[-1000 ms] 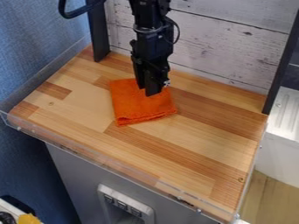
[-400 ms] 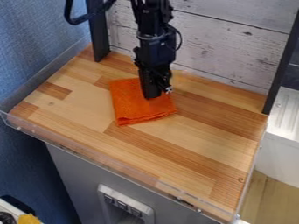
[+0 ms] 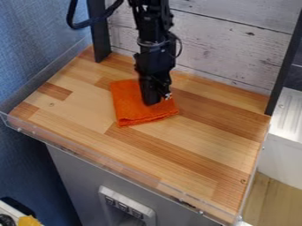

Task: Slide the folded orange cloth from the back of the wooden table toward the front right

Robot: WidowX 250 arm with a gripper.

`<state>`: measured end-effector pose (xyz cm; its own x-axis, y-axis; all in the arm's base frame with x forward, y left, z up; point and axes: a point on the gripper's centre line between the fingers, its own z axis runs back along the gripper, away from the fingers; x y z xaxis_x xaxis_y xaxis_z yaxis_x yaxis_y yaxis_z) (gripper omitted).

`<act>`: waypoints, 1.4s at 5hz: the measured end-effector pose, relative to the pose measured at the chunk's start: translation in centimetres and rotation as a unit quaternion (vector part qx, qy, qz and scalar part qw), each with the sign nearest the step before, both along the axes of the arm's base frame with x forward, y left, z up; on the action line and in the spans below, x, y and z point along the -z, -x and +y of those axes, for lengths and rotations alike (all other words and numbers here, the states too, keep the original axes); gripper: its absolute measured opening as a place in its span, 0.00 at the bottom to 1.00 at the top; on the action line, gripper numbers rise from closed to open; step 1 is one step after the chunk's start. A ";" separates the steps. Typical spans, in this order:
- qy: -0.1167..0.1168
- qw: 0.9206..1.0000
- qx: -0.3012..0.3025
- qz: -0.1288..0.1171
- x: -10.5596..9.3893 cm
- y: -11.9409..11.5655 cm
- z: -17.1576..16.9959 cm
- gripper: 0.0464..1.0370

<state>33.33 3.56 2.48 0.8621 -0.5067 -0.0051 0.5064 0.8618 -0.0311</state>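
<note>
My black gripper (image 3: 152,100) points down over the upper right part of an orange cloth (image 3: 131,110), its tip at or just above the fabric. Whether tip and fabric touch, I cannot tell. The cloth is folded into a rough square and lies flat on the wooden top, with its layered edge toward the front. Part of its back right corner is hidden behind the gripper.
The wooden table top (image 3: 194,148) has a low clear rim along its left and front. Behind it stands a whitewashed plank wall (image 3: 230,48) between black posts (image 3: 99,31). A white tray (image 3: 290,114) lies beyond the right edge.
My gripper has come down lower over the cloth, ending slightly nearer the front. The cable at the upper left has shifted down and right. The cloth has stayed nearly as it was.
</note>
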 end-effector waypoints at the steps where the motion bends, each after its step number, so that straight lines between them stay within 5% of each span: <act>1: -0.006 1.000 -0.007 0.008 1.2 0.1 0.4 0.01; 4: -0.032 0.996 -0.084 -0.002 1.6 -0.7 -1.5 0.01; 7: -0.030 0.979 -0.201 -0.030 1.8 0.5 -6.1 0.01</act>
